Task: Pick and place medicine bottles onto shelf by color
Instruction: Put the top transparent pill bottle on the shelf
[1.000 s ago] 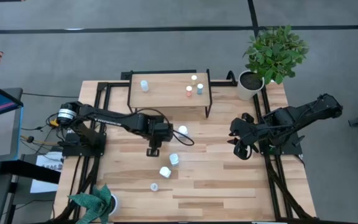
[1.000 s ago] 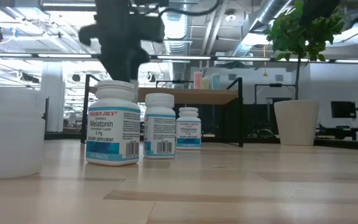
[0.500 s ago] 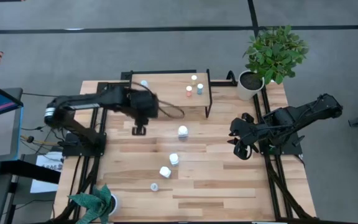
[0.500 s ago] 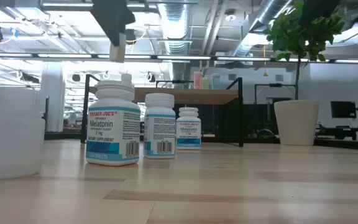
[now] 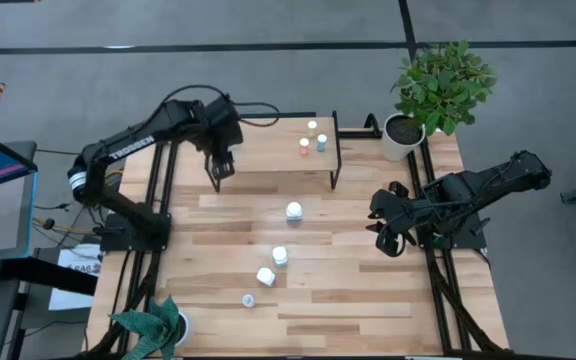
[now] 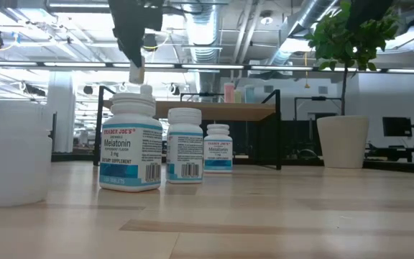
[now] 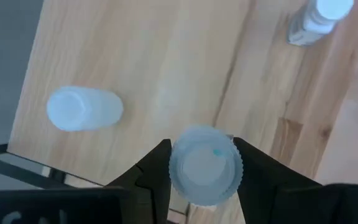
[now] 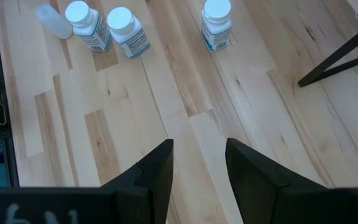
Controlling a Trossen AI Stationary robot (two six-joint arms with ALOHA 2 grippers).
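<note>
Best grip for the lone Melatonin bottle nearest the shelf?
Take the white, teal-labelled Melatonin bottle straight from above, closing on its round body just below the cap. It stands upright, apart from the other bottles, so both sides are free. The idle right pincer looks nearest.

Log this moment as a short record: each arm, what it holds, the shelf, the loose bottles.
left gripper: above the shelf's left end, fingers shut on a pale bottle
right gripper: open, empty, waiting at the table's right edge
shelf: clear bottle at left; three small bottles at right
table: four bottles standing loose
</note>
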